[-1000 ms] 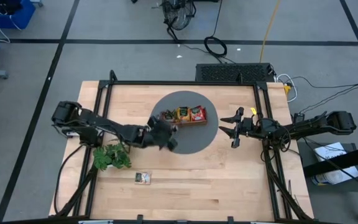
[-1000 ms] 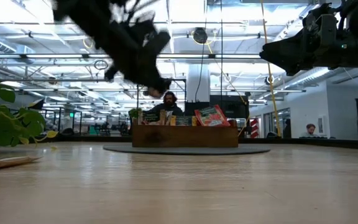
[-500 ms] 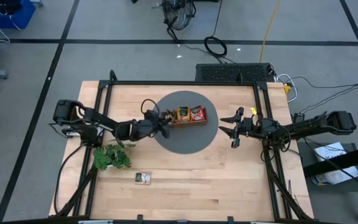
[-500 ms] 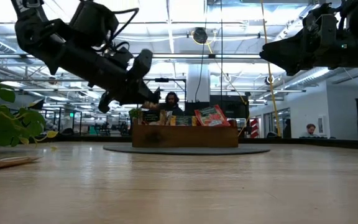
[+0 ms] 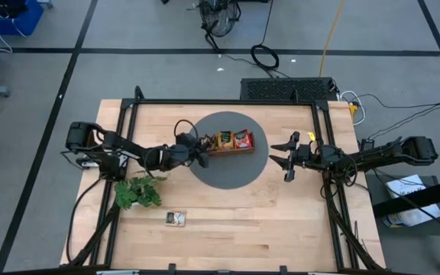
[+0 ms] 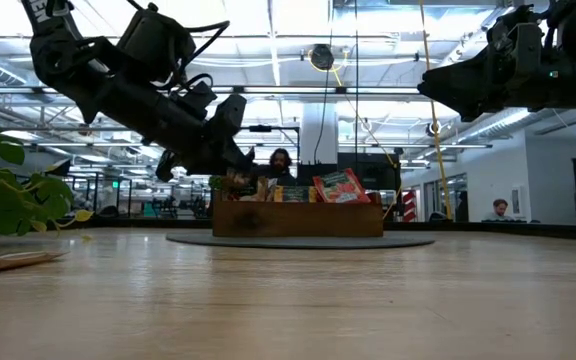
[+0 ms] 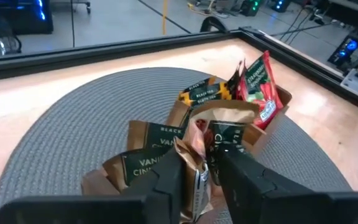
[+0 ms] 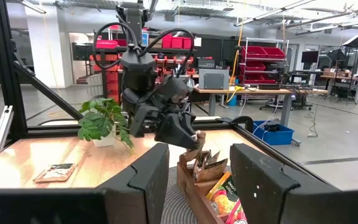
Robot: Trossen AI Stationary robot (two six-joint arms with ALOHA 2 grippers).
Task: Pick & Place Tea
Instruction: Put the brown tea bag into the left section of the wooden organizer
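Observation:
The brown wooden tray stands on a round grey mat. It holds upright tea sachets: red, orange-yellow and pale ones with dark green print. My left gripper reaches slanting down over the tray's left compartment and is opening around one more pale sachet. It also shows in the high view and the low view. Another sachet lies flat on the table near its near edge. My right gripper waits open, right of the mat. My left gripper is opening around a pale, creased tea sachet between its two fingers. It comes slanting down from the table's left. The sachet's free end sticks out past the fingertips, just above the sachets in the left compartment. I cannot tell whether it touches them.
A green leafy plant stands in a white pot on the table near the left arm, between it and the loose sachet. Black frame rails run along the table's edges. Bare wood lies between the mat and the near edge.
My left gripper has come down from higher up and moved toward the far edge, onto the tray's left compartment. For the last half second it has stayed almost still there.

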